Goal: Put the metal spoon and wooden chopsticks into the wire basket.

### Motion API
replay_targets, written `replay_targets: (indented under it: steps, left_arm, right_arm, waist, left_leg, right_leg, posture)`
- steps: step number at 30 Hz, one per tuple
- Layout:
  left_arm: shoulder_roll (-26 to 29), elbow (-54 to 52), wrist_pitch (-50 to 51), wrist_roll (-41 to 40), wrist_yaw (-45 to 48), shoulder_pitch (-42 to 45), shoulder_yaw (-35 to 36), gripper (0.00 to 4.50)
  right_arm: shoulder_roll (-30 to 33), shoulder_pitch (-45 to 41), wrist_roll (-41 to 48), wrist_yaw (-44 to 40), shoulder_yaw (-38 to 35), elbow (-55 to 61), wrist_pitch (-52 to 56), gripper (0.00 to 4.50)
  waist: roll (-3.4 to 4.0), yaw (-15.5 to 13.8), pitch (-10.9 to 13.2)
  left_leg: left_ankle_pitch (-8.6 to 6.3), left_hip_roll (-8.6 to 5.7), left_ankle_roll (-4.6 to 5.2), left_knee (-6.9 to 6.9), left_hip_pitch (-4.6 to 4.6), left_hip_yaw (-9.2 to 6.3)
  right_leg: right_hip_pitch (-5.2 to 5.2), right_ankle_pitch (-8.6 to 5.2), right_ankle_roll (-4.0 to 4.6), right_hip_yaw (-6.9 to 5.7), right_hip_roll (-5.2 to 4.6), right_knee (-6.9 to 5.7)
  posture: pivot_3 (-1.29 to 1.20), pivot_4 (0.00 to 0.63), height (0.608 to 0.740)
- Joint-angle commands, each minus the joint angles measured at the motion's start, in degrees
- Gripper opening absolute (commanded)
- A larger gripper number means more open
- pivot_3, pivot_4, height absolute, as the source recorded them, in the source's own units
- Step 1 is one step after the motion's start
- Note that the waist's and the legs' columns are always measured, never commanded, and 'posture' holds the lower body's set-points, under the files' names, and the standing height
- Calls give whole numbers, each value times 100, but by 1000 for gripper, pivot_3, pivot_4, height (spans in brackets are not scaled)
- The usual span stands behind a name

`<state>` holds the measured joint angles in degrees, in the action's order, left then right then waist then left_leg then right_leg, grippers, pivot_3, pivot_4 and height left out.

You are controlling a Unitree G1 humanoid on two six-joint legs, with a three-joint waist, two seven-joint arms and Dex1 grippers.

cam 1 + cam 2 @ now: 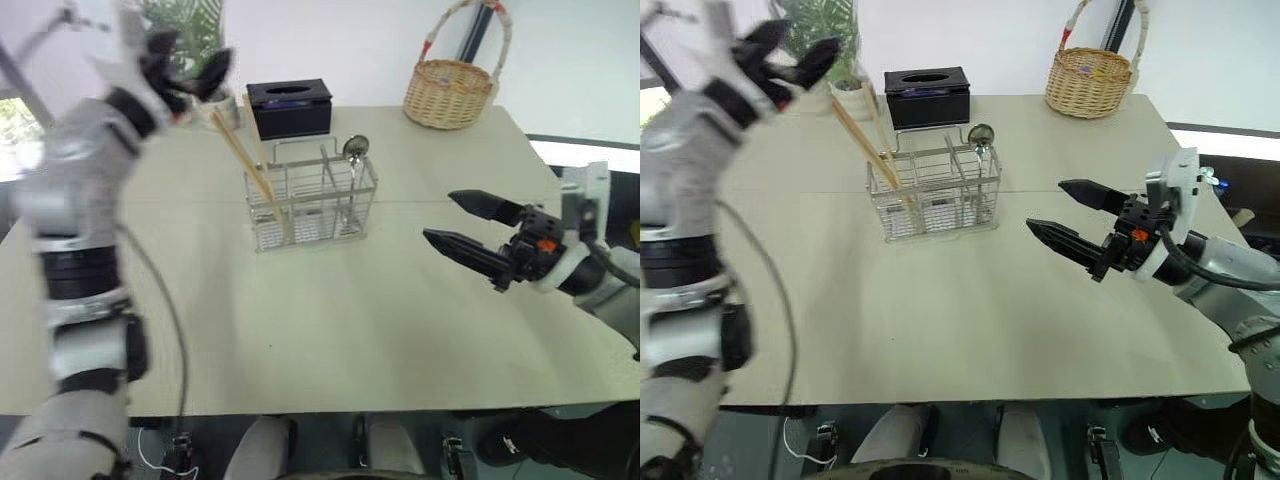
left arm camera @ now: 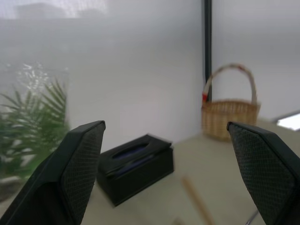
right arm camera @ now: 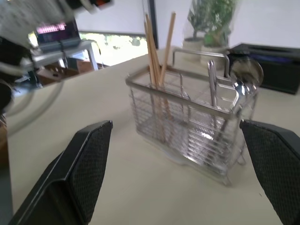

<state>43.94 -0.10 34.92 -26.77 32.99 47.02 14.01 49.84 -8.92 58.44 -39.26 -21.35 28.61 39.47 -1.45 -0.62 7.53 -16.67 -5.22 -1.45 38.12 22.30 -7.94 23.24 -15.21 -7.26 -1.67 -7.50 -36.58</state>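
Observation:
The wire basket (image 1: 311,205) stands upright at the middle of the table. The wooden chopsticks (image 1: 243,160) lean out of its left compartment, tips toward the far left. The metal spoon (image 1: 354,150) stands bowl-up in the right compartment. In the right wrist view the wire basket (image 3: 190,133) holds the chopsticks (image 3: 157,47) and spoon (image 3: 243,77). My left gripper (image 1: 192,73) is raised high at the far left, above and left of the chopsticks, open and empty. My right gripper (image 1: 462,222) hovers right of the basket, open and empty, pointing toward it.
A black tissue box (image 1: 289,107) sits behind the wire basket. A round wicker basket (image 1: 449,92) with a tall handle stands at the far right corner. A potted plant (image 1: 190,30) is at the far left edge. The tan table (image 1: 330,330) has bare room in front.

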Motion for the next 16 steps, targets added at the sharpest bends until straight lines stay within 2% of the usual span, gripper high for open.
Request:
replay_targets:
  steps: [1, 4, 8, 11, 16]
  left_arm:
    - [660, -373, -124, -52, 874, -615, 209, 4386]
    - [1177, -751, -212, -183, 1342, -1368, 703, 4386]
    - [1612, -1551, 197, -703, 2052, -2464, 1488, 4386]
    - [1739, -1993, 626, -1078, 2240, -3085, 1944, 4386]
    - [1751, -2297, 709, -1116, 2189, -3539, 2202, 4386]
  right_arm:
    - [0, -161, -298, -331, 86, -113, -281, 4500]
    - [-8, -277, -468, -559, 188, -326, -357, 4500]
    - [13, -538, -689, -865, 378, -640, -432, 4500]
    - [-2, -717, -823, -1034, 494, -807, -458, 4500]
    - [-49, -856, -831, -1149, 541, -843, -385, 4500]
  waist:
    - [3, -21, 3]
    - [-8, -39, 4]
    - [-6, -10, 13]
    - [4, -11, 19]
    - [12, -25, 24]
  left_leg:
    - [0, -2, 0, 0, 0, 0]
    - [0, -1, 0, 8, 6, -14]
    - [-1, 3, 0, 8, 8, -14]
    - [-3, 4, 3, 5, 7, -8]
    - [-3, 10, 3, 3, 7, -11]
  right_leg:
    - [1, 0, 0, 0, -8, 2]
    - [3, -9, 16, -3, -14, 5]
    - [6, -9, 22, -3, -14, 19]
    - [4, -8, 25, -1, -16, 24]
    - [2, -8, 26, -4, -12, 21]
  posture:
    - [0, 150, 650]
    - [0, 150, 650]
    - [0, 150, 650]
    - [0, 150, 650]
    - [0, 150, 650]
